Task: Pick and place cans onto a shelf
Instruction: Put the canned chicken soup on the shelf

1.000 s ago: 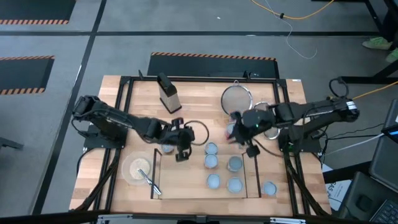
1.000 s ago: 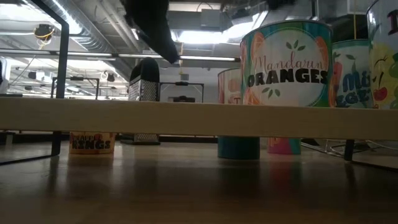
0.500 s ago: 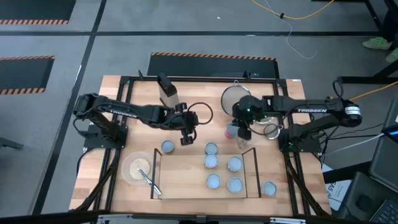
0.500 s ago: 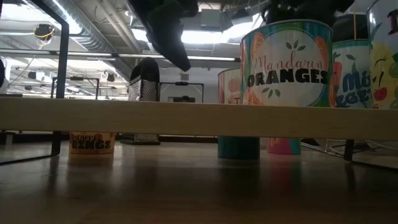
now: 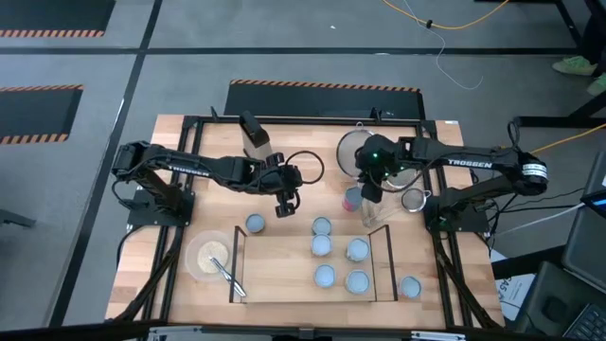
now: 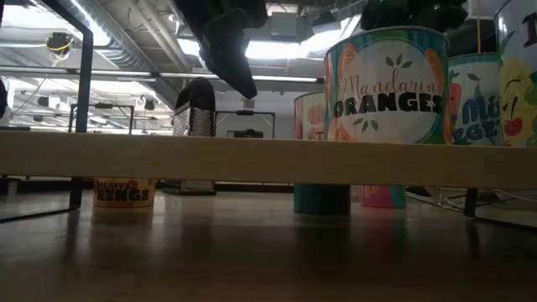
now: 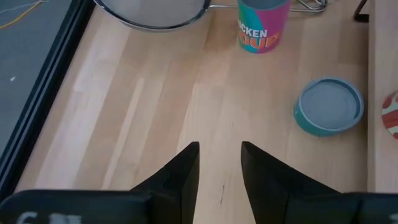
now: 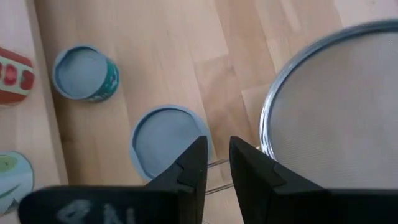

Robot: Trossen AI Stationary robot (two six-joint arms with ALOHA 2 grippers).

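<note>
Pale-blue-topped cans (image 5: 322, 248) on a light-wood shelf (image 5: 284, 270); pink can (image 7: 262, 25).

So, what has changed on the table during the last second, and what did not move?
The left claw drew back from the blue-topped can by the shelf's left end, toward the table's far side, and is open and empty. The right claw left the shelf's right end and moved the same way; it is now by the pinkish can near the strainer. Cans and shelf kept their places.

Reading "Mandarin ORANGES" on a shelf can (image 6: 386, 92), "KINGS" on an orange can (image 6: 124, 192), "TROSSEN" on the right arm (image 5: 464, 164).
</note>
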